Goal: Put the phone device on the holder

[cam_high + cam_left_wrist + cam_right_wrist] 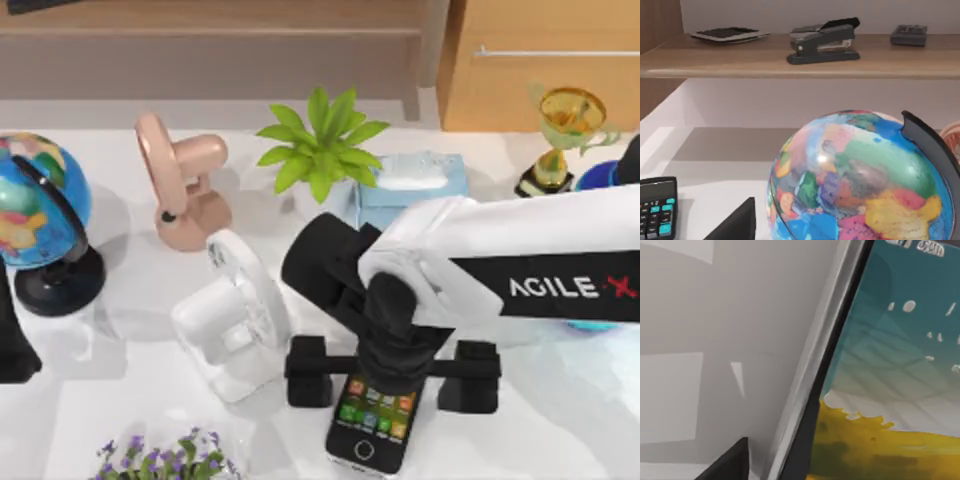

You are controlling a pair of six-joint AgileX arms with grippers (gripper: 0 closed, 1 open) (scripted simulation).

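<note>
We are at the grasp step: our right arm [520, 265] sweeps in from the right edge of the top view toward the lower centre, wrist bent straight down over the phone device [372, 425]. The phone lies flat on the white table [120, 400] at the bottom centre of the frame, lit screen up, home button toward the lower edge, its upper part tucked under the wrist. The right gripper [392, 375] sits low over that upper end, and its two black fingers [310, 372] are spread wide, one out to each side of the phone, not clamped on anything. The right wrist view is pressed close to the phone's screen and pale rim [805, 380], so we judge the gripper is very near it.

The white holder [235, 315] stands just left of centre, close beside the phone and up-left of it. Our left arm is parked at the left edge, beside the globe [35, 210]; a dark finger tip [737, 225] pokes in at the bottom of the left wrist view, and we cannot tell how its fingers stand.

Next, as we judge it, the fingers must close on the phone's long edges, squarely, then lift and tilt it for the short trip to the holder. A skewed pinch could let the slim body slip.
</note>
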